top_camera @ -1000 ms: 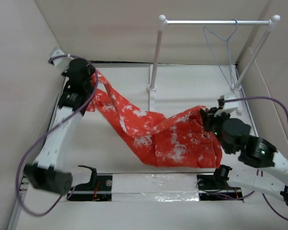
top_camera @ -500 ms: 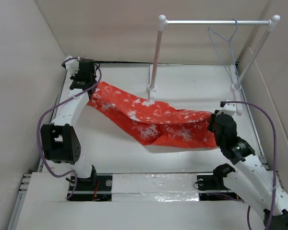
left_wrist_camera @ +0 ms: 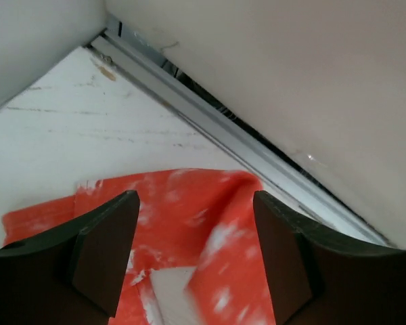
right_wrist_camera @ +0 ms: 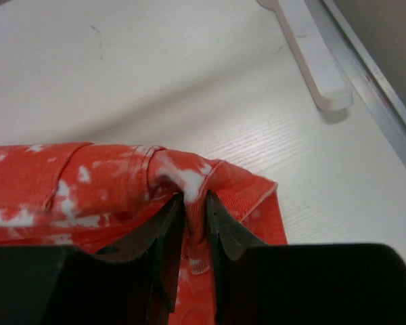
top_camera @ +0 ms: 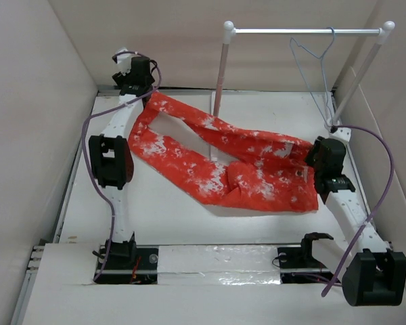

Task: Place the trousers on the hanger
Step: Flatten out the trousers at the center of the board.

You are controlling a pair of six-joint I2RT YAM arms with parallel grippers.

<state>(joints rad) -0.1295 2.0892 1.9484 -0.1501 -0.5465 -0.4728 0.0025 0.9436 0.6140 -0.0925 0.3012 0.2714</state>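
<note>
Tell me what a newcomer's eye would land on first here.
The bright red-orange trousers sprawl across the middle of the white table. The right gripper has its jaws shut on a fold at one end, while the left gripper sits with jaws open above the other end, near the far left corner. A bare wire hanger hangs from the rail at far right.
</note>
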